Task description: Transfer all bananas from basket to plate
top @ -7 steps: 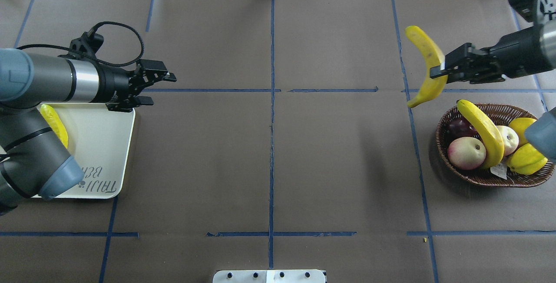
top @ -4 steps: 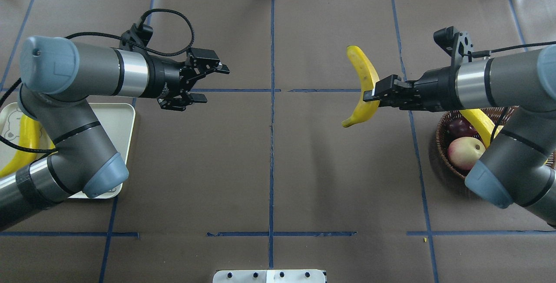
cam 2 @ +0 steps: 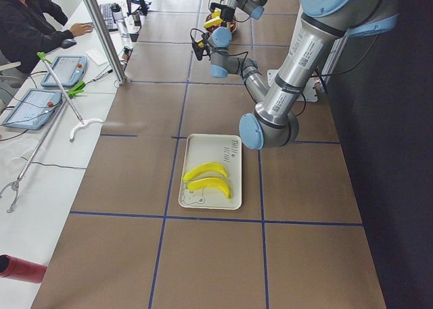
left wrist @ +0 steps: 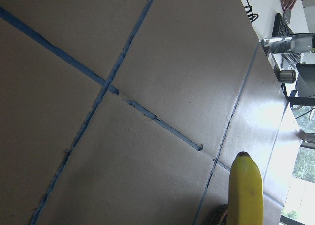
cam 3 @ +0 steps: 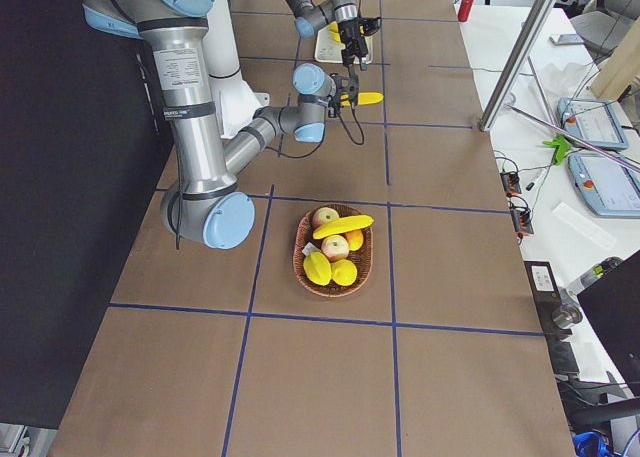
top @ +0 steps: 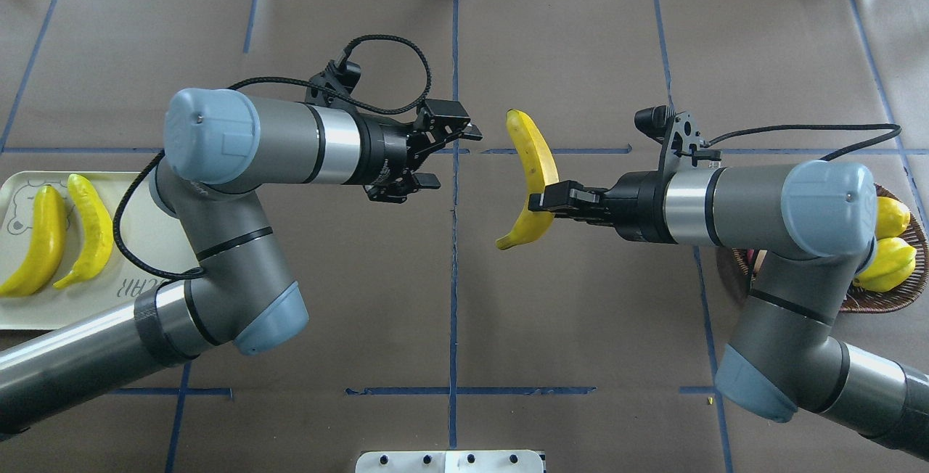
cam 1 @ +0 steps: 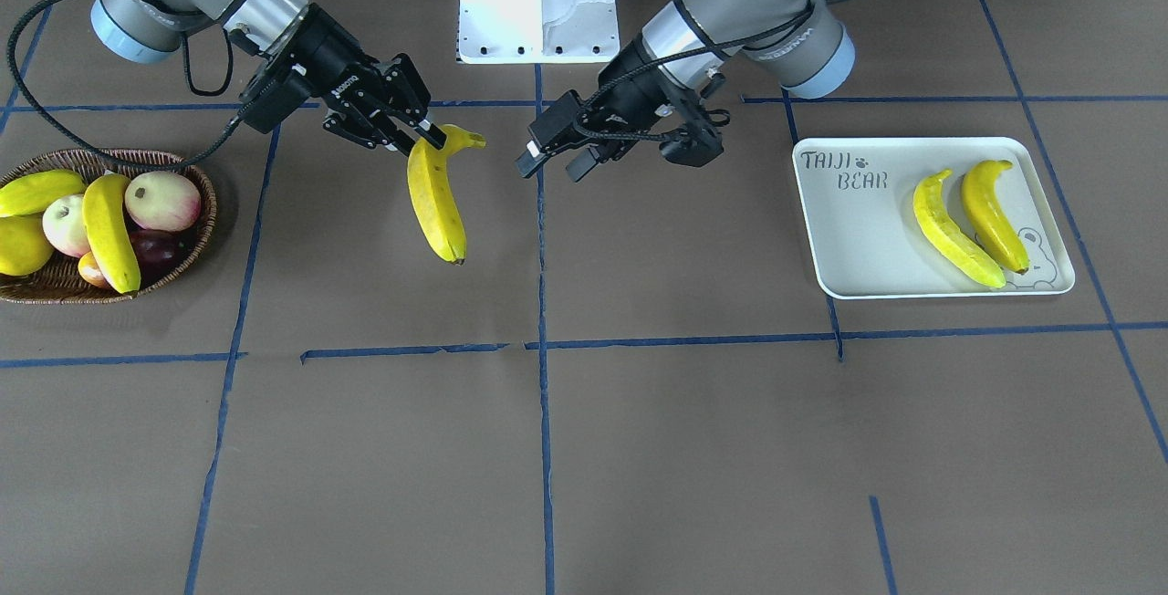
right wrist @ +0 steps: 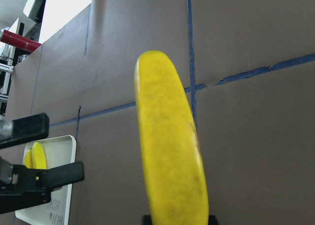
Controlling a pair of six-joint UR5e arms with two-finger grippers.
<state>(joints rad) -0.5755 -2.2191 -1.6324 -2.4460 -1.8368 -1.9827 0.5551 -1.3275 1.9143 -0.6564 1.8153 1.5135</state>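
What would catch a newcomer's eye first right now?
The right gripper holds a banana in the air over mid-table, facing the open left gripper close by. Two bananas lie side by side on the plate at the robot's left; a fourth banana lies in the basket among other fruit.

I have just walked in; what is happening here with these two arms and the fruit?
The right gripper holds one banana in the air above the middle of the table, across from the open left gripper, probably for a hand-over. Two other bananas already lie on the plate. A fourth banana is in the basket, among other fruit.
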